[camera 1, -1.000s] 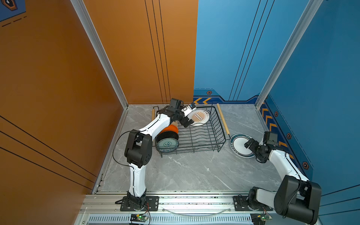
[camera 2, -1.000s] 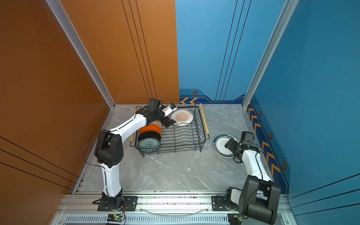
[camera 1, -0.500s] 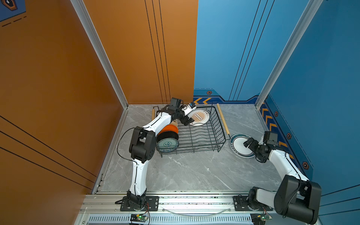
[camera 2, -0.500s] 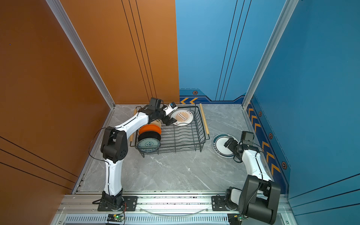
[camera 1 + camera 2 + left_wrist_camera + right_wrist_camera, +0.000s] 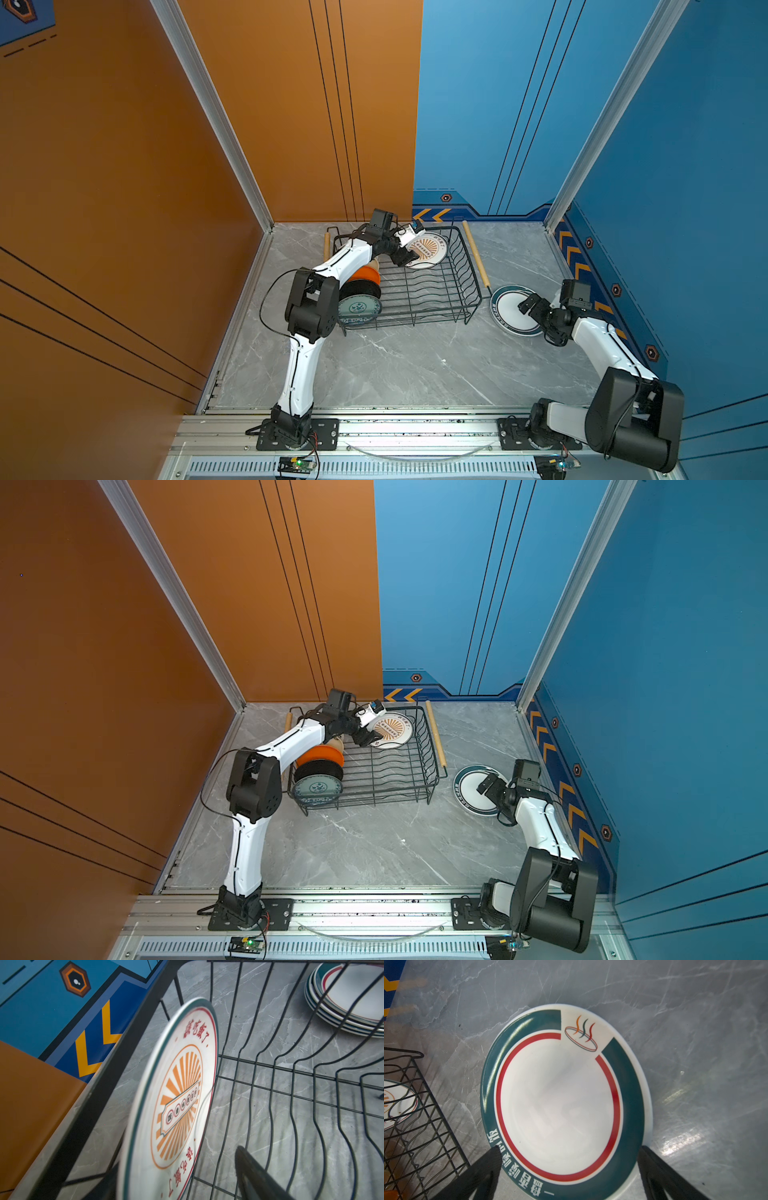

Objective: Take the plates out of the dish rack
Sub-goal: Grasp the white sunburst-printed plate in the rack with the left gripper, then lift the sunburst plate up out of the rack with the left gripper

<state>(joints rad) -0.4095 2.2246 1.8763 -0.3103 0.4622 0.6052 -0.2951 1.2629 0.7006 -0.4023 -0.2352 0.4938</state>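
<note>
Left wrist view: we find left pincer point(image 5: 178, 1155) spread astride sunburst plate point(image 5: 178, 1084) in dish rack point(image 5: 135, 1028); right wrist view: right pincer point(image 5: 569, 1147) released above plate stack point(image 5: 631, 1084).

Left arm point(image 5: 345, 259): stretched toward upper centre; left gripper point(image 5: 410, 249) jaws apart. Right arm point(image 5: 598, 340): folded at right edge; right gripper point(image 5: 533, 318) spread wide.

sunburst plate point(image 5: 178, 1105), rim: red Chinese characters; 吃飯了 and a full stop can be read, the character before them is unclear. A second red group sits on the opposite rim, seen upside down.
sunburst plate, centre banner: six circled characters, too small to read.
teal-rimmed plate point(image 5: 560, 1105), rim: white Chinese characters seen upside down, not legible.
teal-rimmed plate, logo: a steaming dish with orange, green and red wisps.
back wall, middle of a top view: orange chevrons point(image 5: 432, 215) and a hexagon mark point(image 5: 446, 198).
</note>
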